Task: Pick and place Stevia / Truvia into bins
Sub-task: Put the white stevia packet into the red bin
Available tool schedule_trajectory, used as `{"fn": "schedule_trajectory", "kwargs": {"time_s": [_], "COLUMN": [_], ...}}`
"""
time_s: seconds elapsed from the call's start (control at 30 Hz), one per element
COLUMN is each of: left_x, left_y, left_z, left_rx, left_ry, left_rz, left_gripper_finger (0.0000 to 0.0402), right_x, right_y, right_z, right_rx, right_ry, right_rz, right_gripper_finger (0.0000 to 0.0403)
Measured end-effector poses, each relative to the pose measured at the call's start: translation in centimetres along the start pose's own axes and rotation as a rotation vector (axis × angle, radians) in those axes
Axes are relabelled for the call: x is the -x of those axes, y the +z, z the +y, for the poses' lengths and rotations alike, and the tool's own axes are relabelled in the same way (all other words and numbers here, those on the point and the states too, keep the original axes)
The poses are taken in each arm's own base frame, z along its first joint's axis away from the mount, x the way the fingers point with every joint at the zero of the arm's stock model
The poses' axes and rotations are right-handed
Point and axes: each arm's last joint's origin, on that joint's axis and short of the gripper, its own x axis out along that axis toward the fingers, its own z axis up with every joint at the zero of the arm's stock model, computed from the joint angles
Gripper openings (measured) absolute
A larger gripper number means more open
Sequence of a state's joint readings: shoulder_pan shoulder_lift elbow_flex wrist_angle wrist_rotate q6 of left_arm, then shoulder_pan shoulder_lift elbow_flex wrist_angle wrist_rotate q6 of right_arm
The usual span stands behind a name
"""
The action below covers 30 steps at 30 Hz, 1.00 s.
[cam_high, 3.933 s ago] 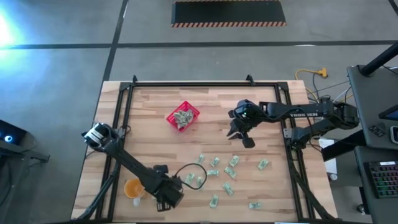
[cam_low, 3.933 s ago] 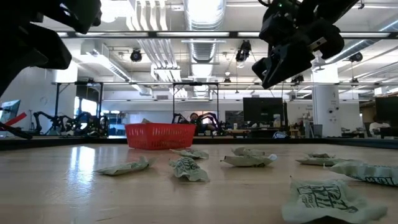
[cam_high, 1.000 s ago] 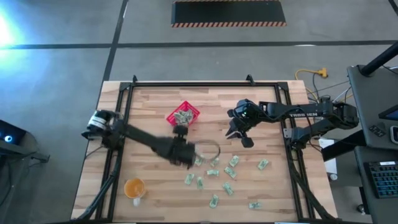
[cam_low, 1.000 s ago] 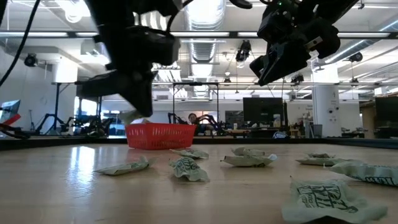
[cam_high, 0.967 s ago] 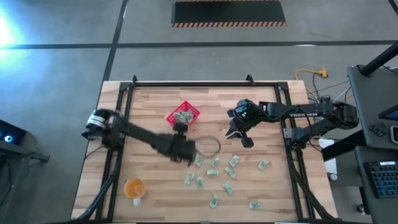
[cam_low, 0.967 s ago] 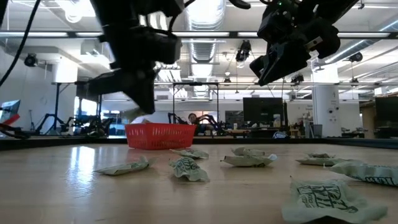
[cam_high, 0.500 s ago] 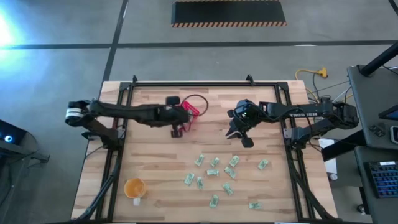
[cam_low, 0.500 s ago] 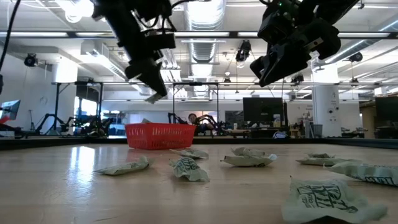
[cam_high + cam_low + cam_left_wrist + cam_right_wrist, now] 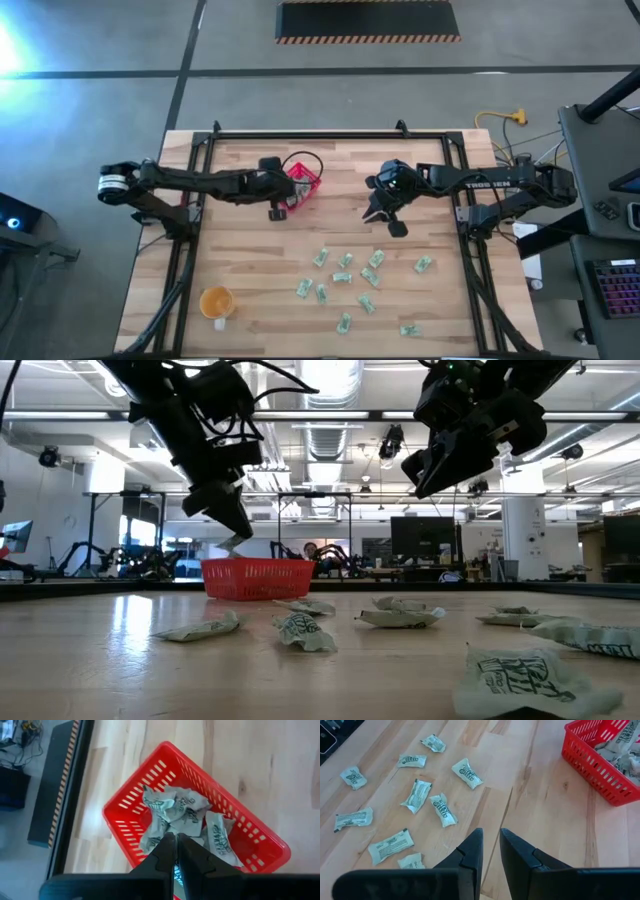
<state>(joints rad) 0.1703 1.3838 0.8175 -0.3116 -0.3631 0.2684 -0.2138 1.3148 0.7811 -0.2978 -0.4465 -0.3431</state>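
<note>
Left tool [image 9: 175,851], packet [image 9: 175,871] pinched, above red basket [image 9: 127,808].

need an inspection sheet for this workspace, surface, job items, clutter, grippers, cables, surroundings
surface: wooden table inside a black frame.
job's things: red basket already holding several packets; a dozen or so loose packets lie on the table in front of the right arm.
clutter: orange cup near the table's front left.
grippers: left gripper above the basket, fingers shut on a packet; right gripper raised over bare wood, fingers slightly apart, empty.
cables: black cable loop at the left wrist; yellow cable on the floor past the table's right corner.
surroundings: grey floor, hazard-striped mat, desk with keyboard at right.
</note>
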Motion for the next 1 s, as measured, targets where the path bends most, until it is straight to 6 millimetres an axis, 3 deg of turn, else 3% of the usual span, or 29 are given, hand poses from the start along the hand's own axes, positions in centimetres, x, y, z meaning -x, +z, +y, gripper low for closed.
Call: {"fn": "schedule_trajectory", "kwargs": {"time_s": [0.17, 0.53, 0.87, 1.0], "left_x": [-0.2, 0.0, 3.7, 5.4], "left_y": [-0.1, 0.1, 0.7, 1.0], "left_z": [-0.1, -0.1, -1.6, -2.5], "left_rx": [0.001, 0.036, 0.032, 0.003], "left_ry": [-0.003, 0.003, -0.049, -0.083], "left_rz": [-0.006, -0.010, -0.124, -0.188], "left_gripper_finger": [0.0016, 0.0131, 0.0137, 0.0138], "right_x": [0.0, -0.6, -1.7, -2.1], "right_y": [0.0, -0.3, -2.8, -3.9], "right_z": [0.0, -0.2, 0.4, 0.8], "right_rx": [0.000, -0.007, -0.086, -0.206], "right_ry": [0.000, 0.008, 0.039, 0.050], "right_rz": [0.000, 0.023, 0.098, 0.135], "right_gripper_finger": [0.0057, 0.0057, 0.0057, 0.0056]}}
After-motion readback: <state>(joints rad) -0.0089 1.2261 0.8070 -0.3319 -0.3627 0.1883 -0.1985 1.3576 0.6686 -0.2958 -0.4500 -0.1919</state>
